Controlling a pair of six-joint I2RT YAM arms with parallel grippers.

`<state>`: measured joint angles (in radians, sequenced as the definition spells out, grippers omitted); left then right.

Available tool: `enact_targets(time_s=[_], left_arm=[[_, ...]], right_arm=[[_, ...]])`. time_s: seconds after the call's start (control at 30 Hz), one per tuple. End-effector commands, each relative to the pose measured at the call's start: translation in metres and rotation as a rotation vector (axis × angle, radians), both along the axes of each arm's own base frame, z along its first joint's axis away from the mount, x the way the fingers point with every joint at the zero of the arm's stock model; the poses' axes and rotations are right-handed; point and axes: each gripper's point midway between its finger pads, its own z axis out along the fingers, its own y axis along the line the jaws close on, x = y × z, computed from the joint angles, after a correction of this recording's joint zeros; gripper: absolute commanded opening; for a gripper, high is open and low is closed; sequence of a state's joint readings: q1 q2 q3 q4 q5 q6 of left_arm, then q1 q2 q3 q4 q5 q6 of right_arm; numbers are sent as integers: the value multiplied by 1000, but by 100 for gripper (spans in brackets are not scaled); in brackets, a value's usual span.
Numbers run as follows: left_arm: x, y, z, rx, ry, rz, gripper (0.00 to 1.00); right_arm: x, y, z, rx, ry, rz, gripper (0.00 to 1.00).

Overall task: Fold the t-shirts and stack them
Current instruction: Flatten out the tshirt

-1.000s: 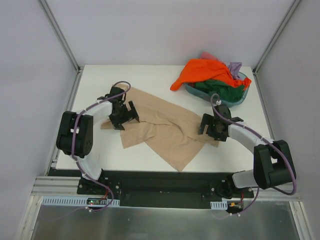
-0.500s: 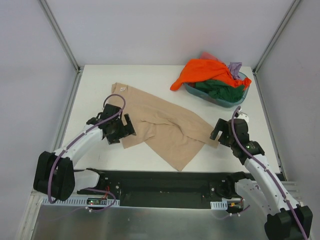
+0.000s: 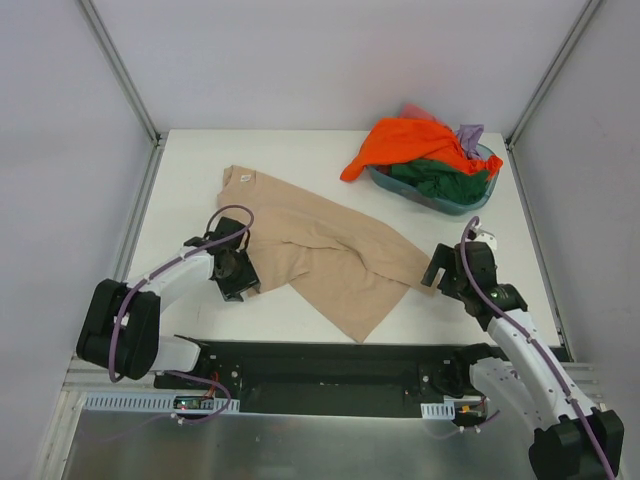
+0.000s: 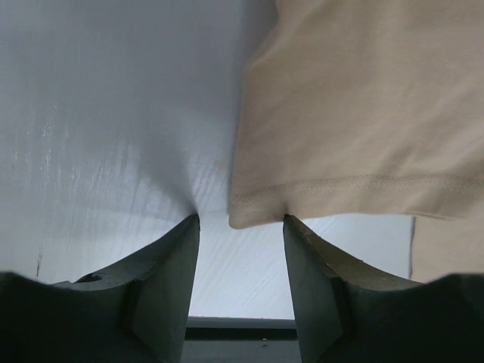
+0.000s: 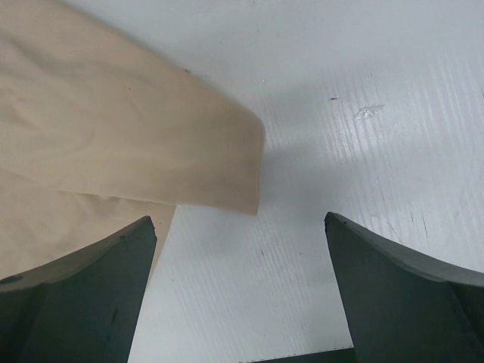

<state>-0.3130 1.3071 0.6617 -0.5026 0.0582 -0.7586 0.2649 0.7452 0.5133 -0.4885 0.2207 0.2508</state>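
While the tan-beige t-shirt (image 3: 330, 250) lies rumpled on the white table (image 3: 190, 175), the left gripper (image 4: 240, 219) straddles its hem corner and the right gripper (image 5: 238, 218) sits beside another edge — the left half open, the right spread wide, both holding nothing. Flattening seems in hand; next, each must pinch its corner.

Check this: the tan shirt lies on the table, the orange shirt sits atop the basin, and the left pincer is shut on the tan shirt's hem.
Wrong in one thing: the left pincer is open, not shut. The hem corner of the tan shirt lies at the gap between its jaws, as the left wrist view shows. The rest stands.
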Motion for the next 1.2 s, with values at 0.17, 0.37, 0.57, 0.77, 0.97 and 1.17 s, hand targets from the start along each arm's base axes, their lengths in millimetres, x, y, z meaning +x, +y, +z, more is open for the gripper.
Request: enact_targets(time_s=[0.17, 0.37, 0.57, 0.77, 0.97, 1.17], left_arm=[[5, 7, -19, 75, 87, 0, 39], [12, 0, -24, 57, 104, -21, 11], [19, -3, -24, 51, 100, -30, 5], [26, -4, -19, 47, 73, -44, 0], [39, -1, 6, 42, -83, -33, 0], [43, -8, 43, -55, -279, -17, 0]], right_arm=[[-1, -6, -2, -37, 37, -11, 96], [-1, -11, -3, -60, 43, -20, 96], [-1, -11, -3, -65, 43, -15, 96], [0, -12, -2, -69, 37, -13, 96], [-2, -6, -1, -44, 38, 7, 96], [-14, -2, -12, -13, 98, 8, 97]])
